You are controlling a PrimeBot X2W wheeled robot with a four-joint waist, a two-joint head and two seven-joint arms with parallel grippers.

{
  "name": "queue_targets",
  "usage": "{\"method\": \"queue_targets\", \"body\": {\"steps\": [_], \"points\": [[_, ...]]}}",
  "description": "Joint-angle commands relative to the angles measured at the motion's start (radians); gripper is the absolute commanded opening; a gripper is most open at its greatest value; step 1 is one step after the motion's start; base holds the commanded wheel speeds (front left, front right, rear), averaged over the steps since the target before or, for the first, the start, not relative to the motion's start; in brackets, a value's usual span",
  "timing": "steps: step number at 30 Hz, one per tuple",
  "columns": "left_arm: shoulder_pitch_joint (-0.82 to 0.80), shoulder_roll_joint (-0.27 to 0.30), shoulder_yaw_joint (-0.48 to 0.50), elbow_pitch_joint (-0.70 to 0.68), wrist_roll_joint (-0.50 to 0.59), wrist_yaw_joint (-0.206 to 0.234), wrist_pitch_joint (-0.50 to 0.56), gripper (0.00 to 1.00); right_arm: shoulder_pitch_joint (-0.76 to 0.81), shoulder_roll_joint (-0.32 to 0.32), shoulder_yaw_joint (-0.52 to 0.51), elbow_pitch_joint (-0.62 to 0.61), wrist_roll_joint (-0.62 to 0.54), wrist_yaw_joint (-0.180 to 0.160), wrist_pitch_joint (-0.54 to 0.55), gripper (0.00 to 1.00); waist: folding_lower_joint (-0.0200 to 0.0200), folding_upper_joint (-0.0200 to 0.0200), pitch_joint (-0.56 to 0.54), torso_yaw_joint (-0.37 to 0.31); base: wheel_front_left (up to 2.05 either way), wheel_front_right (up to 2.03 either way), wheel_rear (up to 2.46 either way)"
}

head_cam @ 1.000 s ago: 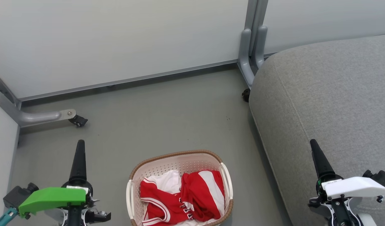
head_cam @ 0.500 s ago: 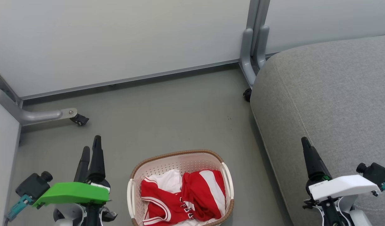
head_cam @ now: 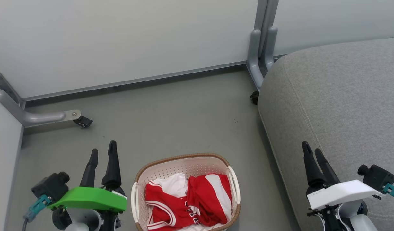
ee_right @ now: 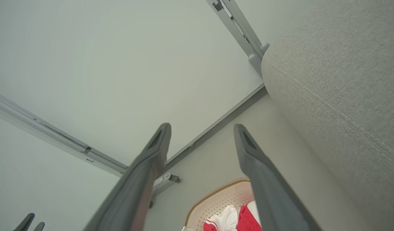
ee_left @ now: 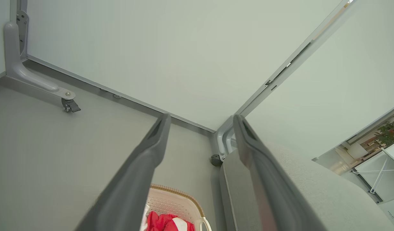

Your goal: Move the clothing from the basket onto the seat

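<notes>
The two soft red-and-white sports garments [head_cam: 187,202] are lying bunched together inside the small cream-white perforated plastic basket with a brown woven-look rim [head_cam: 180,158]. The broad-striped garment [head_cam: 216,194] is sitting toward the robot's right and the jersey with white piping [head_cam: 163,210] toward its left. The basket is standing on the smooth grey floor [head_cam: 171,118], near the large grey fabric-upholstered seat cushion [head_cam: 338,106], whose stitched seam is running along its rounded edge.

The left gripper [head_cam: 103,147], under a bright green cover, is hovering just left of the basket, its jaws standing well apart and grasping nothing. The right gripper [head_cam: 311,147], under a white cover, is showing in front of the seat's near side, well apart from the basket, its jaws likewise released and empty.

Behind the floor, pale grey partition panels [head_cam: 119,41] are standing on curved grey metal feet, one of them ending in a small black caster [head_cam: 83,122].
</notes>
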State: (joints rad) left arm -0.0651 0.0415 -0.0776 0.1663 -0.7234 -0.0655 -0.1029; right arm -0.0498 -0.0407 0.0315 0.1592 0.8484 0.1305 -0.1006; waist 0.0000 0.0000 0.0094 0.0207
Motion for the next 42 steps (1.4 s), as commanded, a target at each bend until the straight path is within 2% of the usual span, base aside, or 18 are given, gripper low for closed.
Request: {"method": "queue_targets", "body": {"steps": [1, 28, 42], "points": [[0.005, 0.007, -0.007, -0.010, 0.041, 0.007, -0.011, 1.00, 0.005, -0.007, 0.004, -0.011, -0.035, 0.000, -0.012, 1.00, 0.0000, 0.0000, 0.000, 0.001, 0.00, 0.00, 0.00], [0.011, 0.009, -0.068, -0.025, 0.346, 0.041, -0.083, 1.00, 0.010, -0.010, 0.026, -0.004, -0.325, 0.000, -0.085, 1.00, 0.0000, 0.0000, 0.006, 0.018, 0.00, 0.00, 0.00], [0.015, 0.010, -0.094, -0.031, 0.470, 0.055, -0.113, 1.00, 0.010, -0.010, 0.035, -0.002, -0.447, 0.000, -0.116, 1.00, 0.0000, 0.0000, 0.010, 0.025, 0.00, 0.00, 0.00]]}}
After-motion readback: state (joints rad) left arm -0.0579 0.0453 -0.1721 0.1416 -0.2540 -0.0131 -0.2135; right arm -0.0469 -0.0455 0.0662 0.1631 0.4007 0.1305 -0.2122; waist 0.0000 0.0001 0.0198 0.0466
